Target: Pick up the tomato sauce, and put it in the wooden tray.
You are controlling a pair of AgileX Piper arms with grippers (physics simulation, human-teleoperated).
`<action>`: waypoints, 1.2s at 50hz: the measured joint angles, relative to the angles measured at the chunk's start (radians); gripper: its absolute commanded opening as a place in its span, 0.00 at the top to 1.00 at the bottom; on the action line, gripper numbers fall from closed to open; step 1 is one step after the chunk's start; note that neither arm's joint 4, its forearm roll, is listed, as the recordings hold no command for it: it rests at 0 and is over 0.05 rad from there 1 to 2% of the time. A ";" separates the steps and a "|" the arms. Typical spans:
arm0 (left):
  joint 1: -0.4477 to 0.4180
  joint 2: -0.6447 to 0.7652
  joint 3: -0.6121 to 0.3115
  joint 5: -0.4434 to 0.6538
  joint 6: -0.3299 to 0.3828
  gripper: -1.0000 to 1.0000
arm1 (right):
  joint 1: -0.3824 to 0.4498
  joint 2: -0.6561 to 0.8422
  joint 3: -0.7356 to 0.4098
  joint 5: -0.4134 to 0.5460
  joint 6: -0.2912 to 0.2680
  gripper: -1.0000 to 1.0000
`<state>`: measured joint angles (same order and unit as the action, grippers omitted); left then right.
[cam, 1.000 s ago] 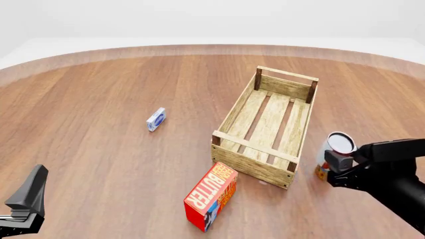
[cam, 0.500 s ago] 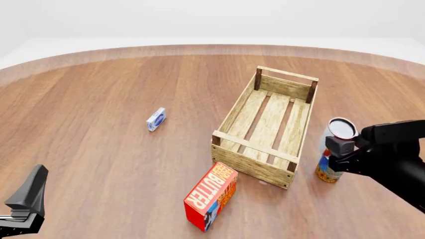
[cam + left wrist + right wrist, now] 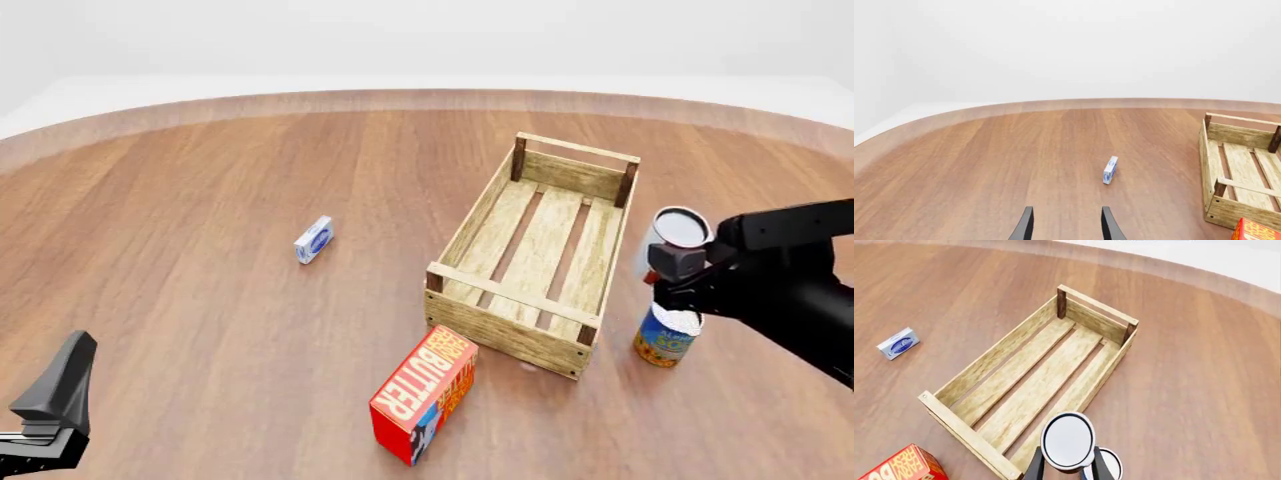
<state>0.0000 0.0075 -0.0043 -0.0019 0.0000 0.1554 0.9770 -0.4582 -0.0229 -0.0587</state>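
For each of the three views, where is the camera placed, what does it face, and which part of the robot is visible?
Front view: above and behind both arms, facing the wooden tray; shows both end effectors.
Left wrist view: behind the open left end effector, facing the small blue box.
Right wrist view: behind the right end effector holding the tomato sauce, looking down.
All three share the tray.

The right pincer [image 3: 677,262] hides most of the tomato sauce [image 3: 679,229]; the butter box [image 3: 1256,231] is cut off.
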 measured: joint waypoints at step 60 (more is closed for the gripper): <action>0.000 0.000 0.000 0.000 0.000 0.00 | 0.016 0.275 -0.208 -0.057 -0.011 1.00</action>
<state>0.0000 0.0075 -0.0043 -0.0019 0.0000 0.1713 1.2523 -0.6665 -0.0800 -0.0698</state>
